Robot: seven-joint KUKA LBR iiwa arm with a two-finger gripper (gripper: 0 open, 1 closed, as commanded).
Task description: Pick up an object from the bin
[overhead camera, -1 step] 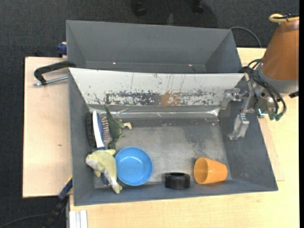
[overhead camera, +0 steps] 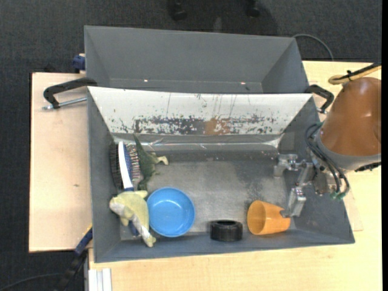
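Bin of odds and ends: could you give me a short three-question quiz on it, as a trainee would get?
1. True or false: the blue bowl lies against the far wall.
2. Which thing is nearest the gripper? A) black ring B) orange cup C) hairbrush
3. Fill in: the orange cup lies on its ____.
Key: 1 false (it is by the near wall); 2 B; 3 side.

A blue bowl [overhead camera: 171, 211] sits between yellow toy [overhead camera: 134, 214] and black ring [overhead camera: 226, 230].
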